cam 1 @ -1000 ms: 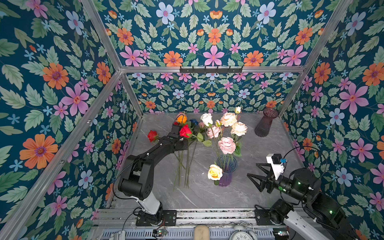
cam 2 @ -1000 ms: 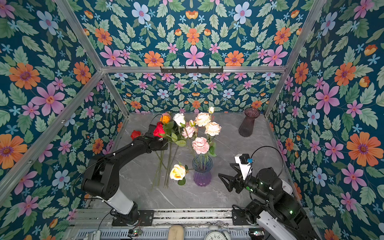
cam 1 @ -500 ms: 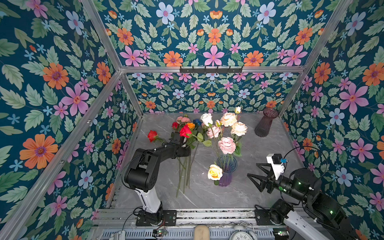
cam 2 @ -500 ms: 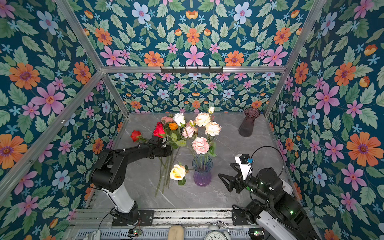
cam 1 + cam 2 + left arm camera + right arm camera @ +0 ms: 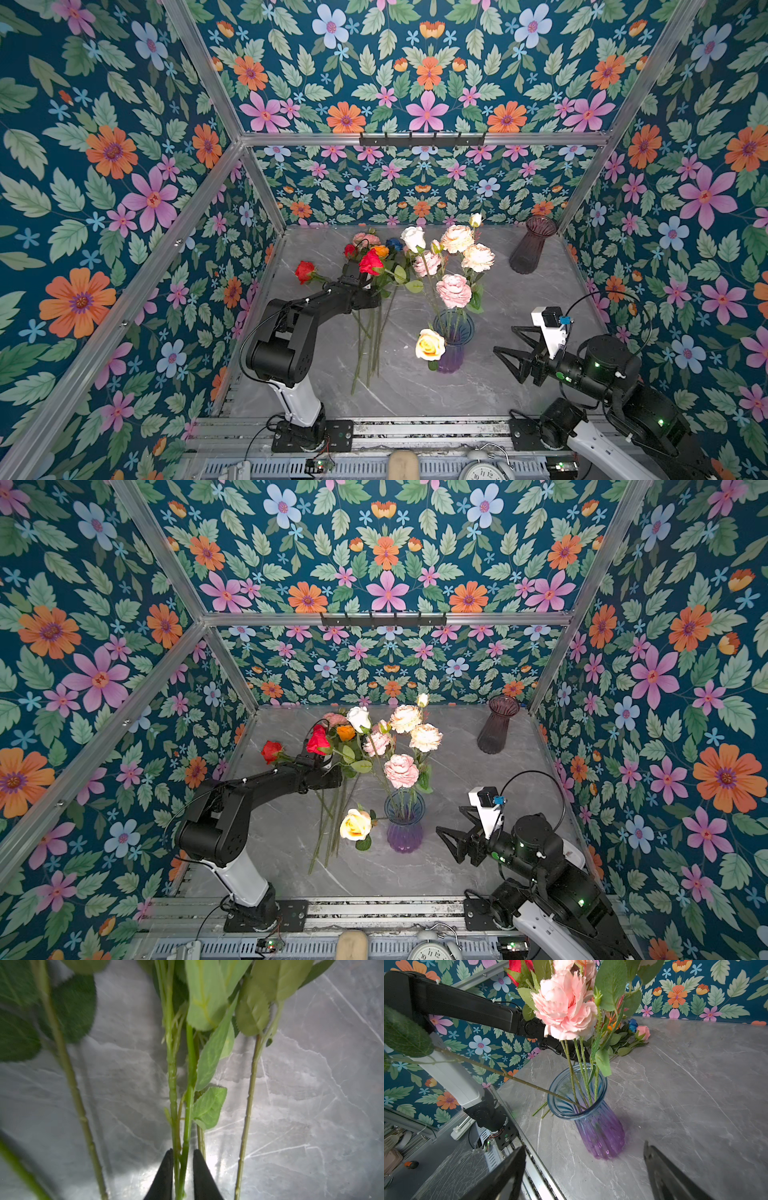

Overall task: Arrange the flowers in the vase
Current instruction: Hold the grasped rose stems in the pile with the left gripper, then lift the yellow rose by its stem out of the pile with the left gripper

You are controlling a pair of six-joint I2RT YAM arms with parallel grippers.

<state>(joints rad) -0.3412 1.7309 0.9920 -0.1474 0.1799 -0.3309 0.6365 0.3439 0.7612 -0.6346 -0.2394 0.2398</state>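
left claw [image 5: 182, 1154] hangs narrowed around two long green flower stems [image 5: 189, 1095] lying lengthwise through its tips, grip unclear; ribbed blue-purple glass vase [image 5: 451, 359] stands to its right.

blurred leaves [image 5: 70, 1007], stems [image 5: 172, 1084] cropped, left claw [image 5: 182, 1159] cropped

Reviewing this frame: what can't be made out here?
- Left wrist view: whether the left pincer really clamps the stems; the bottom edge cuts off its fingers.
- Both top views: that pincer's tips, hidden beneath the left arm at its wrist.
- A top view: the clock, cut by the bottom edge.
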